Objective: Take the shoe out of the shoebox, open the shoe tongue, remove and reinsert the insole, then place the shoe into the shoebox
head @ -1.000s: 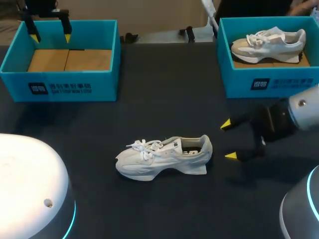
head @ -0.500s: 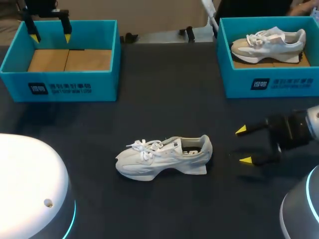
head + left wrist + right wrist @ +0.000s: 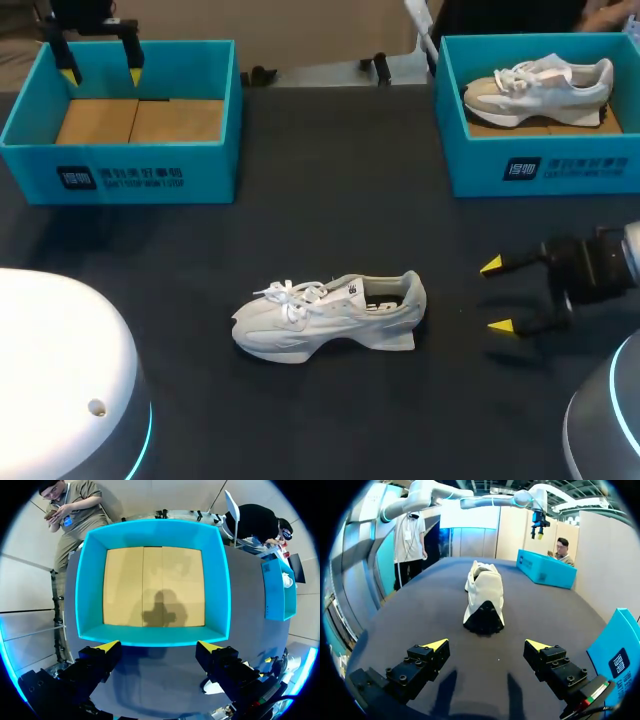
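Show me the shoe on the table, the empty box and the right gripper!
shoe [image 3: 330, 318], head view, its side.
empty box [image 3: 212, 172], head view, front wall.
right gripper [image 3: 495, 296], head view, between its tips.

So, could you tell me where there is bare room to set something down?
Bare: the table between the left shoebox, right shoebox and loose shoe; also the left shoebox's floor. Crowded: right shoebox, holding a second shoe.

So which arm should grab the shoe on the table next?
Right. The right hand, open, is near the white shoe; the left hand hangs far off above the empty shoebox.
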You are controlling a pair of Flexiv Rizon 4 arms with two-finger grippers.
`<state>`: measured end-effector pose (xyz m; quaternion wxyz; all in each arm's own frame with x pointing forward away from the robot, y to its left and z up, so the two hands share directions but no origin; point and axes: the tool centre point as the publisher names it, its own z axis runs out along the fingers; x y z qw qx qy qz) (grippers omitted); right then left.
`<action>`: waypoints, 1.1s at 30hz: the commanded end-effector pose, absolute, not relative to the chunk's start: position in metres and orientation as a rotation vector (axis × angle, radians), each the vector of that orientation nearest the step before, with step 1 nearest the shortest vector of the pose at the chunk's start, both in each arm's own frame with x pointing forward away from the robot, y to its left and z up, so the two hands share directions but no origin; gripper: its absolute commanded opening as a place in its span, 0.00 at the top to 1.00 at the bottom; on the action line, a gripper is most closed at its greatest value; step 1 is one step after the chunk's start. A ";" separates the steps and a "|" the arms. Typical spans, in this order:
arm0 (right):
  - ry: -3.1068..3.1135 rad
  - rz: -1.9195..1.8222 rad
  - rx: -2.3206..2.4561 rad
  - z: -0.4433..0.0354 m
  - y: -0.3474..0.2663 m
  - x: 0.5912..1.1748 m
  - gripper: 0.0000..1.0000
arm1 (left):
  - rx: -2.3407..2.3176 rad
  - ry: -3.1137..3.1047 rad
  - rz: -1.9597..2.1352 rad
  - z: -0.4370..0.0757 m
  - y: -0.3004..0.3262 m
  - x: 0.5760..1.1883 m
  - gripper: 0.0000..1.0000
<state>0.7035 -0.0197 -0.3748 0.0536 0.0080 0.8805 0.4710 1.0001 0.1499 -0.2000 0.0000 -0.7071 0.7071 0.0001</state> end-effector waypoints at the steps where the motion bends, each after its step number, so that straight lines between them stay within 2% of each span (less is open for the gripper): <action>1: 2.677 1.427 0.024 -0.374 -0.019 0.703 0.00 | -2.221 2.222 0.000 -0.200 0.150 1.000 0.00; 9: 2.677 1.427 0.024 -0.374 -0.019 0.703 0.00 | -2.221 2.222 0.000 -0.200 0.150 1.000 0.00; 33: 2.680 1.387 0.222 -0.392 0.038 0.709 0.00 | -2.221 2.222 0.000 -0.200 0.150 1.000 0.00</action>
